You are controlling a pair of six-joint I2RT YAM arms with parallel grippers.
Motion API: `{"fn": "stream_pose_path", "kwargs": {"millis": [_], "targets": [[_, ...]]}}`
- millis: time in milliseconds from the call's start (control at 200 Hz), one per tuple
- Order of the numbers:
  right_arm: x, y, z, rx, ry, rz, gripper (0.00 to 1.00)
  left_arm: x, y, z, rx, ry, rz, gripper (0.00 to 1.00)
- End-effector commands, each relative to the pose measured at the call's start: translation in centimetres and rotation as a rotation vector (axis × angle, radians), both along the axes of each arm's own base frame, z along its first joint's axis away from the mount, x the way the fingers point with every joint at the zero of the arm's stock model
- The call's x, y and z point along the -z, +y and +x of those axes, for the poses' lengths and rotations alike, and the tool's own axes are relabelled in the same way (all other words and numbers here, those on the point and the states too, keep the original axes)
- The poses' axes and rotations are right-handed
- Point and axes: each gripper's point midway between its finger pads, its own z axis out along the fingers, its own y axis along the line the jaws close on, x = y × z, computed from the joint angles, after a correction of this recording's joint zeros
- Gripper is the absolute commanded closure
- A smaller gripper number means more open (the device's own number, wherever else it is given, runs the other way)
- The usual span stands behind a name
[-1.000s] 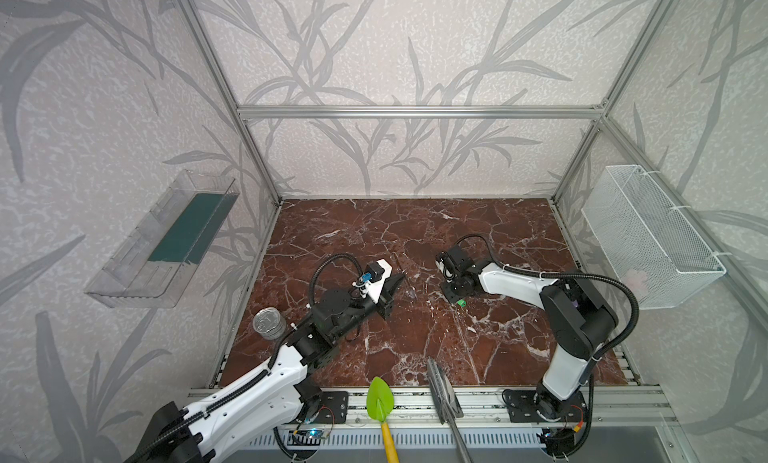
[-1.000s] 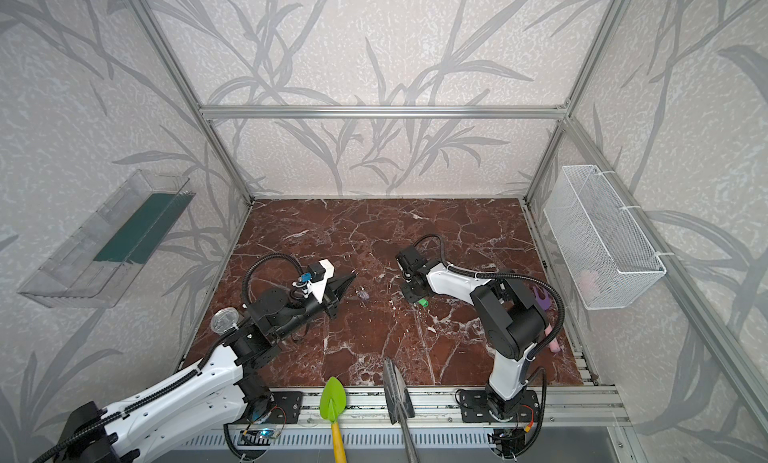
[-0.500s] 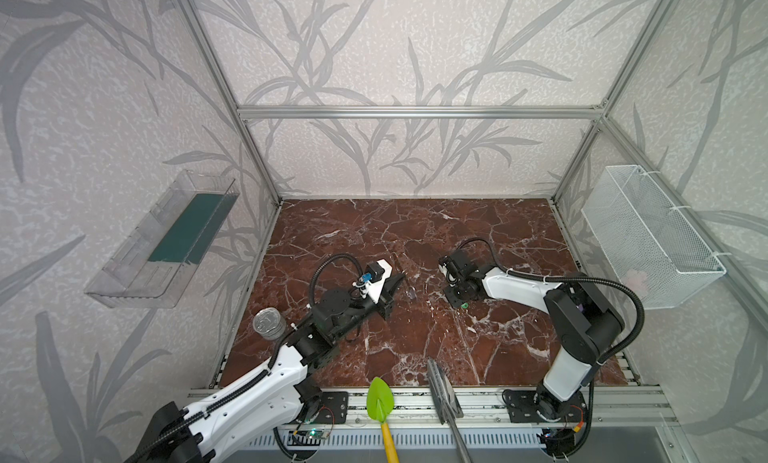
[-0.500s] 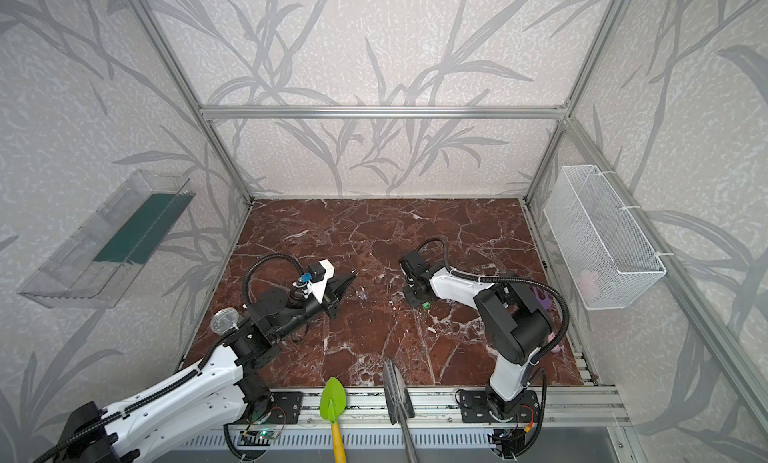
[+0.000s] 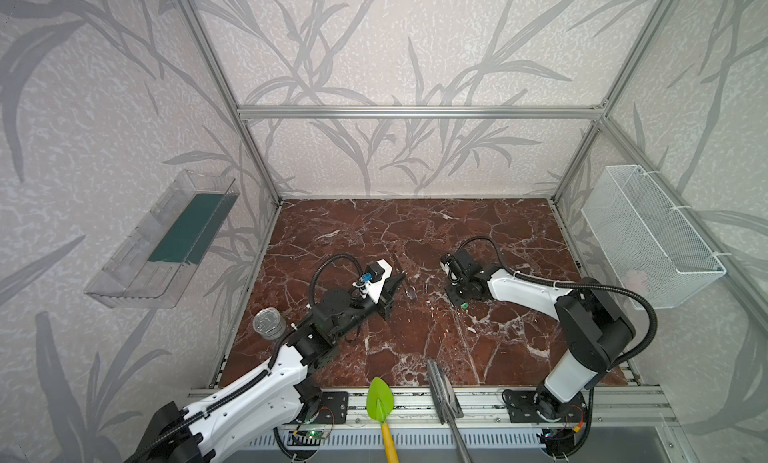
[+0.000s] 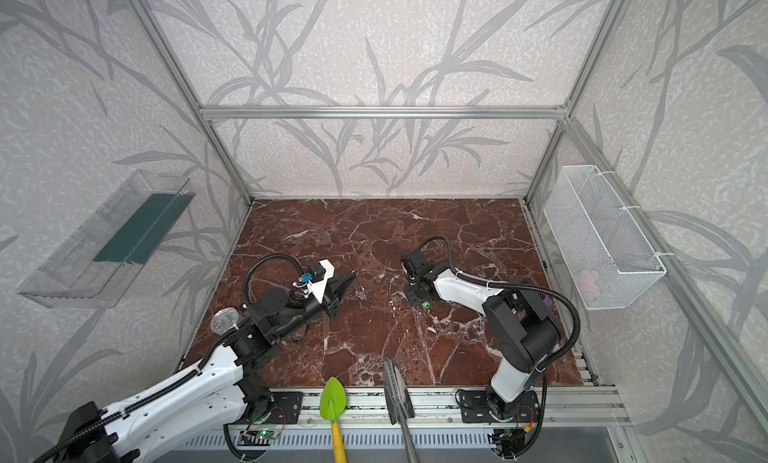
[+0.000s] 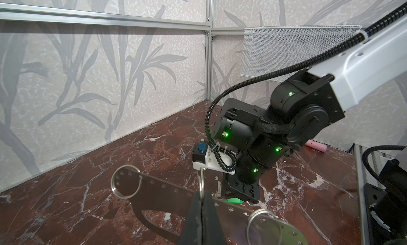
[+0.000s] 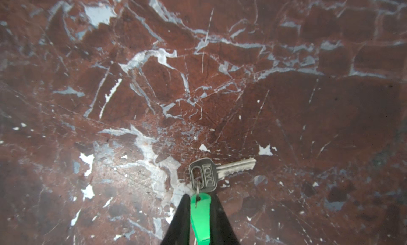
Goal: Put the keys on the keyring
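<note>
Marble tabletop (image 8: pixel 154 79) | silver key (image 8: pixel 218 173) flat, blade away from green tag (image 8: pixel 199 217)

The right gripper (image 5: pixel 462 302) has shifted slightly right, green key (image 5: pixel 464 304) with it.

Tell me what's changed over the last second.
Little: the right arm swung its elbow slightly rightward in both top views, while the right gripper stayed at the green key. The left gripper still holds the ring; nothing else moved.
</note>
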Motion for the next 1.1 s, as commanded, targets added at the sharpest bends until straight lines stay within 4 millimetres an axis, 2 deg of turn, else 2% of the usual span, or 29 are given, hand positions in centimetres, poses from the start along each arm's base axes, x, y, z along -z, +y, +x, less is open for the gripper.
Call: {"fn": "stream_pose_path", "kwargs": {"millis": [0,640,955,980,1095], "targets": [[-0.1,-0.4,-0.6,0.008,0.005,-0.005,0.81,-1.3,0.0,-0.1,0.005,-0.029,-0.033,1.00],[0.9,0.1,-0.7,0.002,0.023,0.000,0.85,-1.3,0.1,-0.1,0.001,-0.029,-0.029,1.00],[0.7,0.3,-0.3,0.002,0.013,0.007,0.86,-1.3,0.2,-0.2,0.000,-0.029,-0.026,1.00],[1.5,0.2,-0.5,0.001,0.033,-0.008,0.86,-1.2,0.2,-0.1,-0.003,-0.028,-0.025,1.00],[1.6,0.2,-0.5,-0.002,0.036,-0.009,0.86,-1.2,0.2,-0.1,-0.003,-0.028,-0.023,1.00]]}}
